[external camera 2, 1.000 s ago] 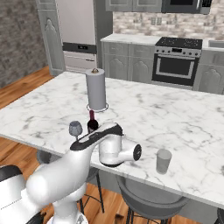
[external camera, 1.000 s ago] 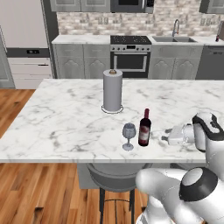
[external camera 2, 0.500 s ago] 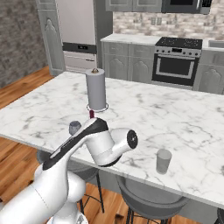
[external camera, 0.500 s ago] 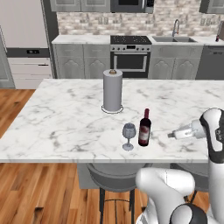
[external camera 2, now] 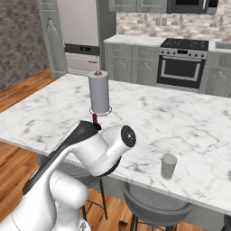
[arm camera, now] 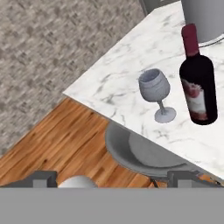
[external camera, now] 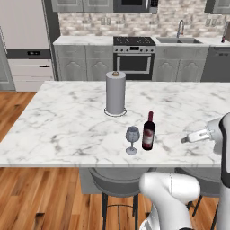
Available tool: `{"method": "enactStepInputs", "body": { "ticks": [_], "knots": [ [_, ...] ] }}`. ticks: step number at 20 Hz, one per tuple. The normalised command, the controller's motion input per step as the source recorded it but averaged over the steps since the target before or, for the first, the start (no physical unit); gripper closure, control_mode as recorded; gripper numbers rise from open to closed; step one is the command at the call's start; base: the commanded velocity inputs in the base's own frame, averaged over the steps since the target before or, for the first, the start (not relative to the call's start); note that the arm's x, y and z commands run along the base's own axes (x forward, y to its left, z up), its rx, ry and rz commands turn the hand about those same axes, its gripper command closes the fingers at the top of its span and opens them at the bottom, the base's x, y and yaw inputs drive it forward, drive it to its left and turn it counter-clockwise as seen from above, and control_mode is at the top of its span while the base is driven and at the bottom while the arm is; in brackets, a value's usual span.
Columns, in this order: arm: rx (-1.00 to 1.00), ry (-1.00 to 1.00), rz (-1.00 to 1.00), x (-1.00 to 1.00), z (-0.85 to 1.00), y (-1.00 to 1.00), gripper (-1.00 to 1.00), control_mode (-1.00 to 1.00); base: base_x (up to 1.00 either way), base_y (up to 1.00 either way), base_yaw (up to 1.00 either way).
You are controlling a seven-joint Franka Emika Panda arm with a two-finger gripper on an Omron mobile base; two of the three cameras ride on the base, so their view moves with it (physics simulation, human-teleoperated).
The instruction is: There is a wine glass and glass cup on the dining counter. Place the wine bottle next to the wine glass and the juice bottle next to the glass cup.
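Nearest the camera base, at the surface's near edge: grey stool (arm camera: 144, 155) tucked under the overhang.
Item, tool (external camera: 192, 137): jaws spread wide, carrying nothing, hovering at the right above the dining surface (external camera: 67, 117).
Item, wine glass (external camera: 132, 139): upright near the front edge, left of centre-right.
Item, wine bottle (external camera: 148, 131): upright just beside the wine glass, on its right, not touching. First placement judged complete.
Item, glass cup (external camera 2: 168, 165): upright near the front edge, well apart to the right; no bottle beside it.
Item, paper towel roll (external camera: 115, 93): farther back, mid-surface.
Item, juice bottle: location cannot be told; second placement judged outstanding.
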Motion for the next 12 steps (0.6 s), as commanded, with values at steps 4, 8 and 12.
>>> {"method": "enactStepInputs", "body": {
  "ticks": [4, 8, 12],
  "knots": [
    [-0.13, 0.09, 0.0, -0.65, 0.37, 0.0, -1.0, -1.0, 0.0, 0.0, 0.0],
    [-0.28, 0.0, -0.01, -0.67, 0.29, 0.02, -1.0, -1.0, 0.0, 0.0, 0.0],
    [-0.31, 0.0, -0.02, -0.58, 0.27, 0.01, -1.0, -1.0, 0.0, 0.0, 0.0]
  ]
}}
